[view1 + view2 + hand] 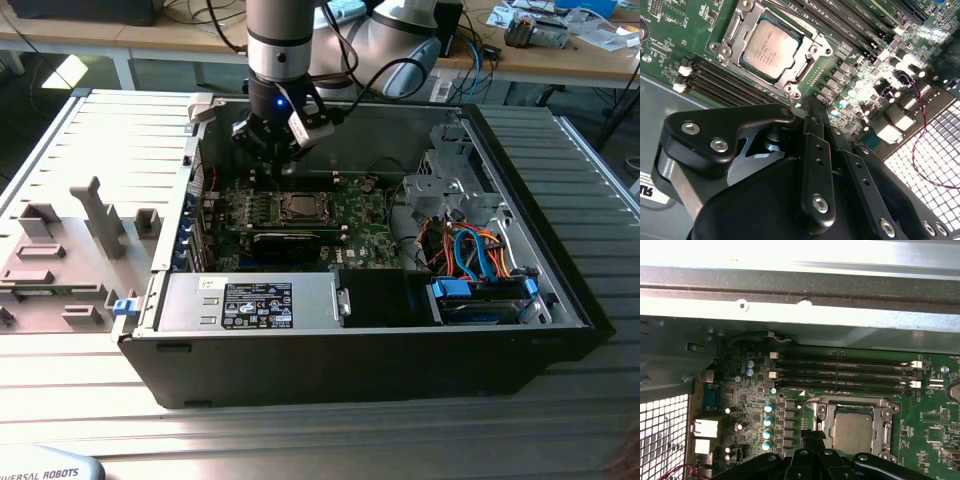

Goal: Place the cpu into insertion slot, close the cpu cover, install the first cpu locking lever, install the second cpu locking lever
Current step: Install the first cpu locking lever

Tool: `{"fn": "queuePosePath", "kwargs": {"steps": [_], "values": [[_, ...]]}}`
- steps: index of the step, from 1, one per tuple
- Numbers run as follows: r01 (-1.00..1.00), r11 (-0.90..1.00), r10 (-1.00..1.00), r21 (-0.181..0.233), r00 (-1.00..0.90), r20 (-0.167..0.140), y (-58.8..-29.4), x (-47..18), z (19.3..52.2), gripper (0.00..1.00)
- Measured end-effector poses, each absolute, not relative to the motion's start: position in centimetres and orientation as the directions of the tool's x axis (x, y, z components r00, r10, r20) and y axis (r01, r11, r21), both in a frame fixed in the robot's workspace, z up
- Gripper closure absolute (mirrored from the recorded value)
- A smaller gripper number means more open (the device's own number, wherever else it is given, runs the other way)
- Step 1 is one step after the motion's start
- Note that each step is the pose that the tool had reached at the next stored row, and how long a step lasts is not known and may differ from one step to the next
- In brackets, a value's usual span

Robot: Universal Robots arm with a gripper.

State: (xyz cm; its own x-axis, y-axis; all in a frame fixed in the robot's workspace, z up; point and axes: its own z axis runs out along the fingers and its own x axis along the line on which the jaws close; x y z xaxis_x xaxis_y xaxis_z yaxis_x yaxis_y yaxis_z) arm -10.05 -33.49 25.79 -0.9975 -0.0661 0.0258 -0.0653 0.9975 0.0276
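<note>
Inside the open computer case point(560, 290), the green motherboard point(345, 215) is lying flat, and the robot arm point(280, 40) is reaching down over its far edge. The gripper point(272, 160) is hanging just above the board, near the socket but not touching it. Its black fingers point(812, 150) are lying pressed together in the second wrist view, with their tips meeting close to 1 corner of the socket frame; nothing is sitting between them, so the pincer is fully closed and empty.

The cpu point(769, 46) is sitting in the insertion slot point(805, 75), its silvery-grey top facing up and showing through the square window of the cpu cover point(747, 22). The cover is lying flat over the chip's edges in both wrist views. In the first wrist view the same chip point(852, 432) is appearing framed by the cover point(887, 427), just beyond the dark finger links. A thin wire lever point(791, 102) is standing up beside the near corner of the frame; whether the levers are latched cannot be told.

Beside the socket, 4 long black memory slots point(840, 375) are running parallel, with white clips at their ends. A row of small round capacitors point(768, 420) is lining the other side. In the exterior view a black rectangular card point(290, 243) is lying just in front of the socket point(298, 207), and a grey power supply point(250, 300) is filling the near side of the case. On the exterior view's left, grey plastic fixtures point(95, 215) are standing on the slatted table point(90, 130).
</note>
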Motion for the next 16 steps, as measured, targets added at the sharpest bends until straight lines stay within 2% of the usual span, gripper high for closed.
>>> {"fn": "queuePosePath", "kwargs": {"steps": [16], "values": [[-0.065,0.997,-0.066,0.028,-0.997,0.026,-33.2,-12.0,25.8,0.89]]}}
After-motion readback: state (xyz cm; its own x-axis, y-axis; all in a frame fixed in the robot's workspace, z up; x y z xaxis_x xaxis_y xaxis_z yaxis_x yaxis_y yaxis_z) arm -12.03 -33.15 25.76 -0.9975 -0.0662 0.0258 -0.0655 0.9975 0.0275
